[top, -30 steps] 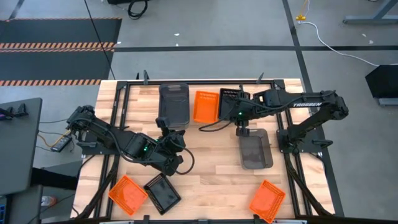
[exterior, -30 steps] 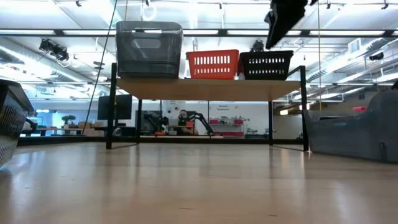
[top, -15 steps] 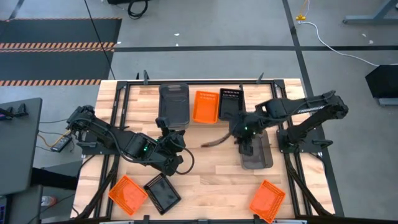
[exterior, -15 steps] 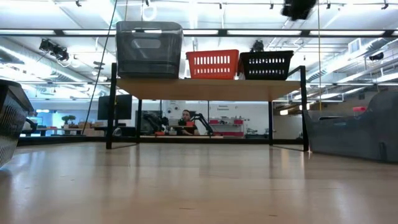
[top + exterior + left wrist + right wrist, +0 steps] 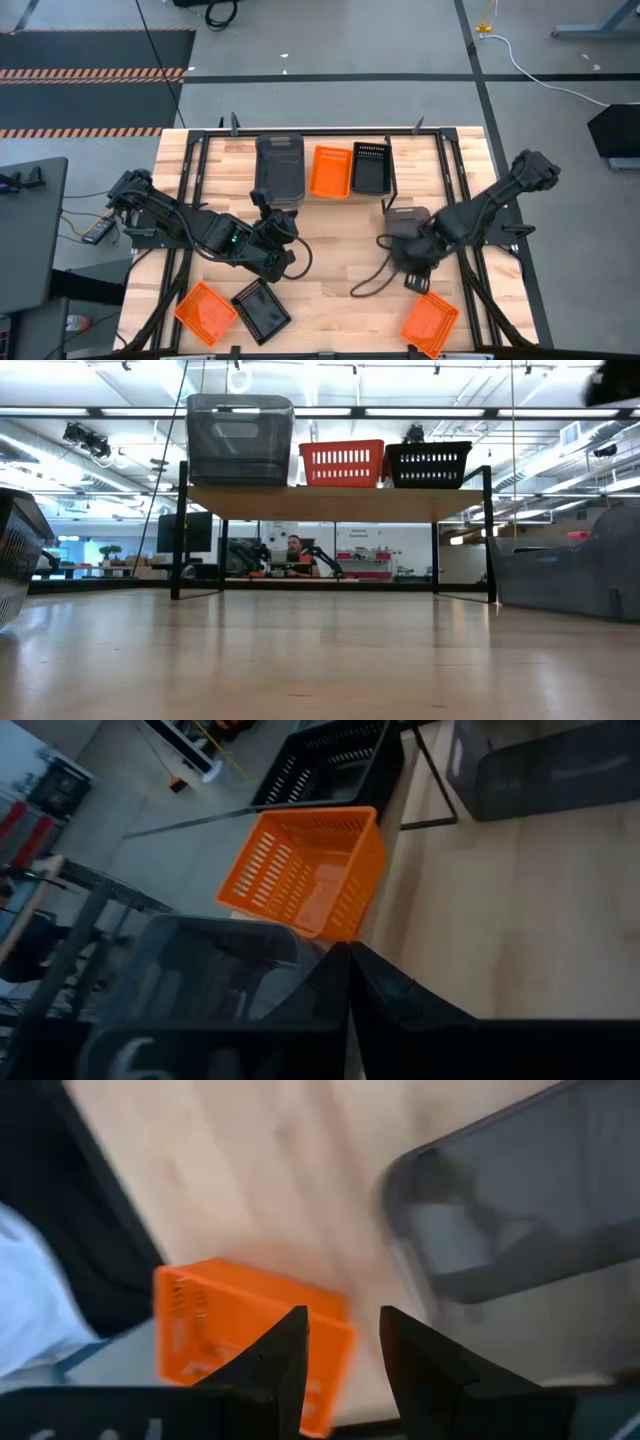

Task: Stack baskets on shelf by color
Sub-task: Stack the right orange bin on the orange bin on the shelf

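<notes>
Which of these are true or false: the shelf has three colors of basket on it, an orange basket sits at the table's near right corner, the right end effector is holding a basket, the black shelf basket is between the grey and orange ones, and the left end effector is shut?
1. The shelf carries grey, orange and black baskets. True: grey shelf basket, orange shelf basket, black shelf basket.
2. An orange basket sits near the table's front right corner. True.
3. The right end effector holds a basket. False: its fingers are apart with nothing between them.
4. The black shelf basket is in the middle. False: the orange one is; black is at one end.
5. The left end effector is shut. True.
</notes>
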### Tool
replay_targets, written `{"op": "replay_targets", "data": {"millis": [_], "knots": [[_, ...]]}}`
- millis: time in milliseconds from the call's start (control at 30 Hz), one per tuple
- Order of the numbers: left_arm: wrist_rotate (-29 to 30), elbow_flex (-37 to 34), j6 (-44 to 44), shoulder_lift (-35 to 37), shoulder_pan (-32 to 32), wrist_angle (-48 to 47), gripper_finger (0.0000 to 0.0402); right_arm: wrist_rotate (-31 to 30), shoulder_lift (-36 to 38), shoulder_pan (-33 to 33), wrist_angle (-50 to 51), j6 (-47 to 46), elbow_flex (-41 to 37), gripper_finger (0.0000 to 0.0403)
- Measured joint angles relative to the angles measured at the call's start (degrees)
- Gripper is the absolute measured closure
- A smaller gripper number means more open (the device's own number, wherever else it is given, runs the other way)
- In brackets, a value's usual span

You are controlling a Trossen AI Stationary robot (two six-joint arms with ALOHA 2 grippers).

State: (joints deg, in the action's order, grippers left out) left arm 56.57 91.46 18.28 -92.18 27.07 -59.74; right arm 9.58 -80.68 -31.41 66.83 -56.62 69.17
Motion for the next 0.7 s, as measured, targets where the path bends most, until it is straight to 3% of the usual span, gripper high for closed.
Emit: {"op": "replay_targets", "data": {"millis": [367, 700], "knots": [[-8.24, 0.00, 4.96, -0.04, 0.63, -0.13, 0.0383, 1.82, 0.00, -10.57, -31.90, -21.02, -12.34, 0.0271], [-9.48, -0.04, 6.90, -0.86, 3.93, -0.11, 0.0384, 0.52, -5.45, -16.98, -36.68, -30.90, -14.23, 0.0271]]}}
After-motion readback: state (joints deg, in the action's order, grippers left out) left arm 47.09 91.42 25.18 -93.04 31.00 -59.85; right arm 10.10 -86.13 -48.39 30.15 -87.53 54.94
